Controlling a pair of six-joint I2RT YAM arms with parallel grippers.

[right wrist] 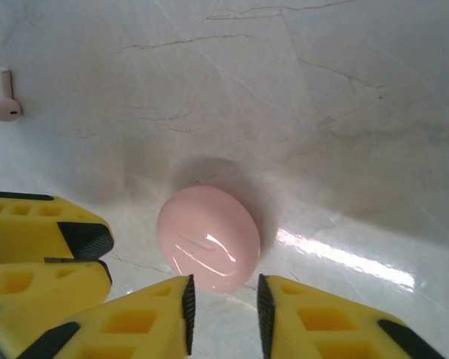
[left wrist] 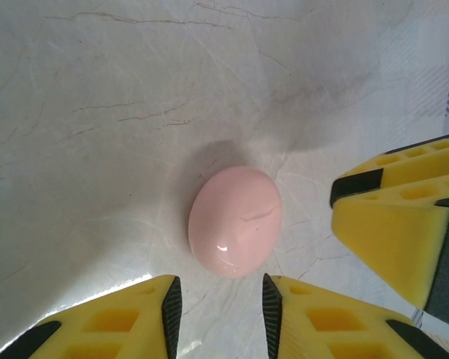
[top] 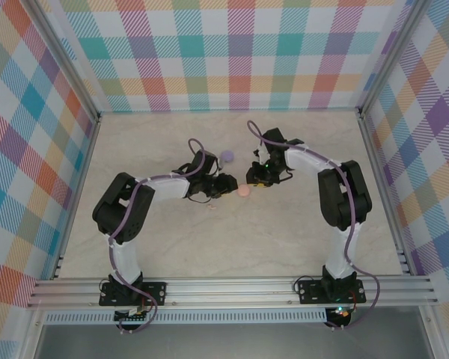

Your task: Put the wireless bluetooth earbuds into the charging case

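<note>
A closed, glossy pink charging case [top: 242, 191] lies on the marble table between my two grippers. The left gripper [left wrist: 221, 299] hovers just short of the case [left wrist: 236, 221], its jaws a little apart with nothing between them. From the opposite side the right gripper [right wrist: 224, 299] faces the same case [right wrist: 208, 238], also slightly open and empty, its tips at the case's near edge. One pink earbud [right wrist: 5, 105] with a short stem lies loose on the table, seen as a small pink speck [top: 212, 208] below the left gripper [top: 226, 185].
A round purple case [top: 227, 156] sits on the table behind the grippers. The right gripper's yellow fingers [left wrist: 404, 224] stand close beside the pink case, as do the left gripper's fingers [right wrist: 37, 247]. Plaid walls enclose the table on three sides.
</note>
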